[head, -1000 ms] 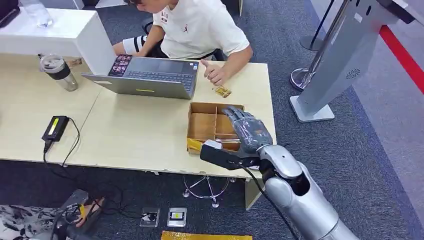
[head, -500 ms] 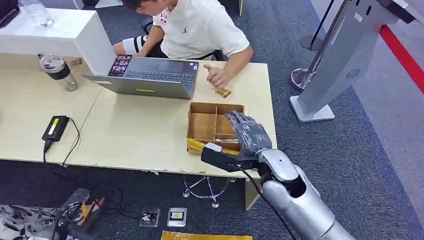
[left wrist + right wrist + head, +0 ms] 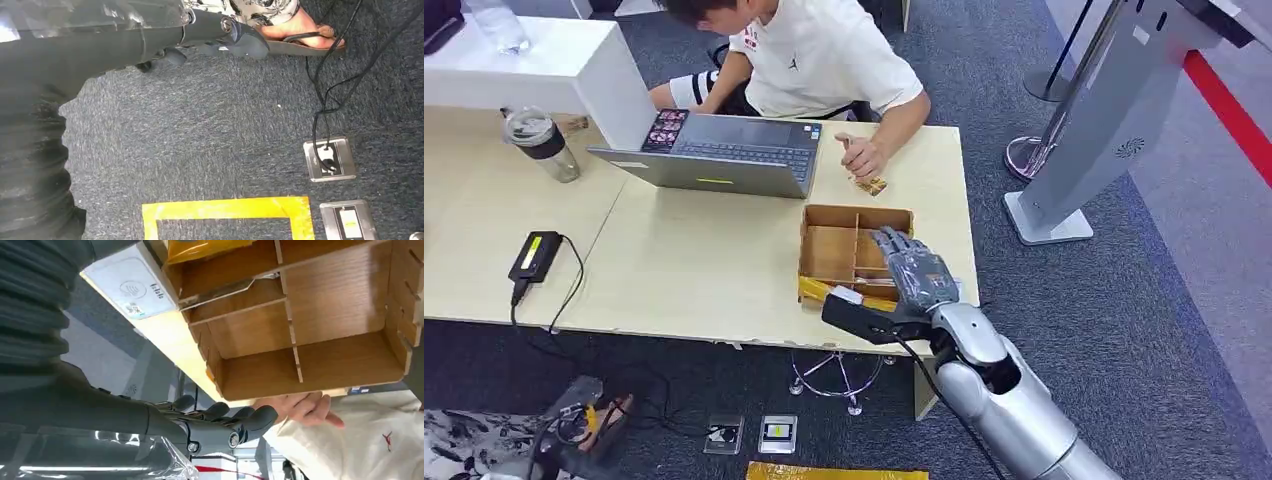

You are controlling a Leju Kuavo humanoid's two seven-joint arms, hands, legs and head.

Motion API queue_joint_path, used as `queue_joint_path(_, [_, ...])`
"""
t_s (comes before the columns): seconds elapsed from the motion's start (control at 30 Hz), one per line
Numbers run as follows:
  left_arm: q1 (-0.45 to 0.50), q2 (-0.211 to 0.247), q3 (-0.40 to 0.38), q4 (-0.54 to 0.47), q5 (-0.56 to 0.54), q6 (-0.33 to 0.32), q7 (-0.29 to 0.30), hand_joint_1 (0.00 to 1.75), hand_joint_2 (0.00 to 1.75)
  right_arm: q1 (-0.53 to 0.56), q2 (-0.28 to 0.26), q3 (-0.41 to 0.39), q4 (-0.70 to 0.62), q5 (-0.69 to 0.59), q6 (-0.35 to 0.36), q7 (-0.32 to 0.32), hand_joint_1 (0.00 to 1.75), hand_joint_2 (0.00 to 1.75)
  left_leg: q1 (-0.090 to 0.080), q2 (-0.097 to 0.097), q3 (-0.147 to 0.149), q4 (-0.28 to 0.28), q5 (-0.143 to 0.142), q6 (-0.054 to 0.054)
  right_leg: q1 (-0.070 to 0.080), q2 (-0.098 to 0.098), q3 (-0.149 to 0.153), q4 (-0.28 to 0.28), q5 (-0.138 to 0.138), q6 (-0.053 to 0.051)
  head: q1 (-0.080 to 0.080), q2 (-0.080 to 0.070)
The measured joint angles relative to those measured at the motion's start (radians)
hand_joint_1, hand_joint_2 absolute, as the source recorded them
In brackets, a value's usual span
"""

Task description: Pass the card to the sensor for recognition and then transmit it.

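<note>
A divided wooden box (image 3: 832, 250) sits near the table's right front corner, with yellow cards (image 3: 822, 291) in its front compartment. My right hand (image 3: 911, 270) hovers over the box's right compartments with its fingers stretched out and nothing in them. The right wrist view shows the box (image 3: 320, 320), the yellow cards (image 3: 205, 247) and a white card sensor (image 3: 131, 287) lying on the table beside the box. Another small card (image 3: 870, 185) lies by the person's hand. My left hand (image 3: 220, 32) hangs over the carpet, fingers extended, holding nothing.
A person (image 3: 824, 60) sits at the table's far side behind an open laptop (image 3: 724, 150). A bottle (image 3: 542, 143) and a black power adapter (image 3: 534, 255) lie to the left. A grey kiosk stand (image 3: 1104, 120) rises on the right. Floor sockets (image 3: 330, 159) and yellow tape (image 3: 225, 207) mark the carpet.
My right hand has drawn back and lowered slightly over the box's near right compartments. The person's hand has moved a little towards the small card.
</note>
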Motion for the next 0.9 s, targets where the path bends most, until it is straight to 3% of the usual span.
queue_joint_path(0.9, [-0.01, -0.009, 0.005, 0.0, -0.019, -0.01, 0.013, 0.0, 1.75, -0.007, 0.045, 0.023, 0.12, -0.035, -0.037, 0.012, 0.0, 1.75, 0.0, 0.0, 0.0, 0.0, 0.0, 0.0, 0.0, 0.0, 0.0, 0.0, 0.0, 0.0, 0.0, 0.0])
